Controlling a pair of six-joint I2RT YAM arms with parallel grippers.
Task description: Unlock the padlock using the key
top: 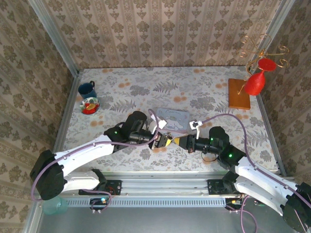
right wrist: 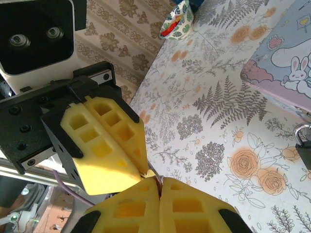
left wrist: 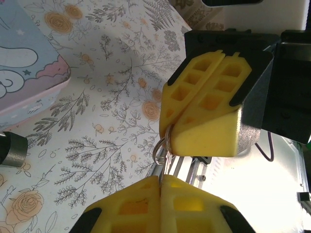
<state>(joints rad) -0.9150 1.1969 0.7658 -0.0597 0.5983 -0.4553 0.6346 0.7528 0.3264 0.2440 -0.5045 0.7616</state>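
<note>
My two grippers meet tip to tip well above the table, left gripper [top: 162,141] and right gripper [top: 171,141]. Both are shut on the key. In the left wrist view the left gripper [left wrist: 161,178] pinches the thin key [left wrist: 164,165]. Its wire ring [left wrist: 160,148] runs up into the shut right gripper [left wrist: 170,128]. In the right wrist view the right gripper [right wrist: 159,180] is closed against the left gripper [right wrist: 143,167], and the key is almost hidden between them. The dark padlock [right wrist: 303,148] lies on the table beside the tin, apart from both grippers.
A pastel cartoon tin box [top: 175,118] lies just behind the grippers. A blue mug [top: 87,89] and a small patterned bowl [top: 90,105] stand at the far left. A wooden stand [top: 239,93] carrying a red glass [top: 255,82] is at the back right.
</note>
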